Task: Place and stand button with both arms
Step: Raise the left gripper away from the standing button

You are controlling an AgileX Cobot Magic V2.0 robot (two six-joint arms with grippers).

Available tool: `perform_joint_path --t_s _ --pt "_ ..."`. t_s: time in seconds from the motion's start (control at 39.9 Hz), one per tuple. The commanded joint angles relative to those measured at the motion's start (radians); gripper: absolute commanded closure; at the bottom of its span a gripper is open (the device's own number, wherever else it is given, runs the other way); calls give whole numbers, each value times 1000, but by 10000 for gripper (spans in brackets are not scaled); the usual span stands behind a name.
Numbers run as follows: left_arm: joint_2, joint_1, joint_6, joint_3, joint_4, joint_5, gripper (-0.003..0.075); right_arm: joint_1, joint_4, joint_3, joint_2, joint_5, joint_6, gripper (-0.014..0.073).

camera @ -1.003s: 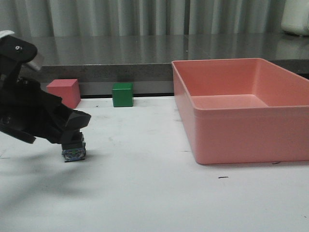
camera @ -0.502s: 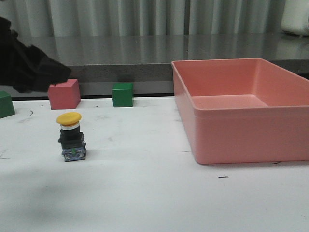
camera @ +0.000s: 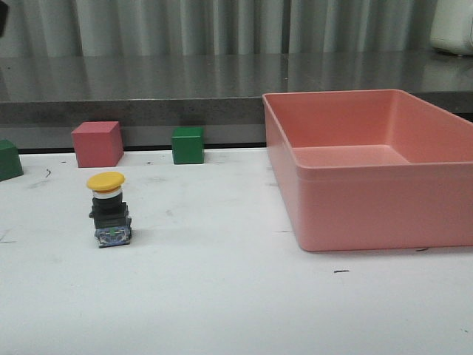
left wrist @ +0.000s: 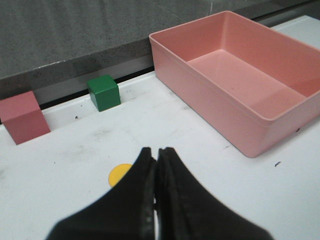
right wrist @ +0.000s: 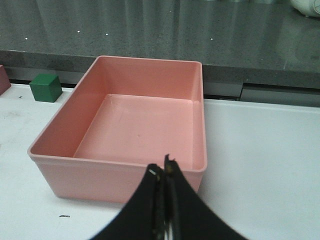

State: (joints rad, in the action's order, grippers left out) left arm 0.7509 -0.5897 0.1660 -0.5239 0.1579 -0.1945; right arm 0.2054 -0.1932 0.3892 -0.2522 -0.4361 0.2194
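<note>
The button (camera: 109,210) stands upright on the white surface (camera: 222,296), yellow cap on top and grey metal base down, well to the left of the pink tray (camera: 369,166) and nearer the camera than the pink cube (camera: 97,143) and the green cube (camera: 188,145). Nothing touches it, so the standing step looks done. The left hand (left wrist: 156,160) hangs above it, fingers clenched together on nothing, with most of the yellow cap showing beside them in the left wrist view. The right hand (right wrist: 165,167) hovers near the tray, also clenched and empty. The button looks like a stiff, fairly light part with most of its weight low in the black body and metal base. The domed cap is probably smooth and slippery, so the flat sides of the black body seem the better place to pinch. Being tall over a small base, it could tip if nudged high up.
</note>
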Motion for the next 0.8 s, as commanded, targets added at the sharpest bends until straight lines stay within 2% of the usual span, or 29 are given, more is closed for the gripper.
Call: perform_joint_path --t_s 0.0,0.15,0.28,0.48,0.78 --pt "-103 -8 13 -26 -34 -66 740 -3 -18 24 -5 85 -8 664" --pt "-266 -8 13 -26 -34 -245 741 -3 -18 24 -5 85 -8 664" --pt "-376 -8 13 -26 -34 -329 741 -3 -18 24 -5 85 -8 664" --pt "-499 -8 13 -26 -34 -338 741 -3 -18 24 -5 85 -8 664" --pt "-520 -8 13 -24 -34 -338 741 -3 -18 24 -5 85 -8 664"
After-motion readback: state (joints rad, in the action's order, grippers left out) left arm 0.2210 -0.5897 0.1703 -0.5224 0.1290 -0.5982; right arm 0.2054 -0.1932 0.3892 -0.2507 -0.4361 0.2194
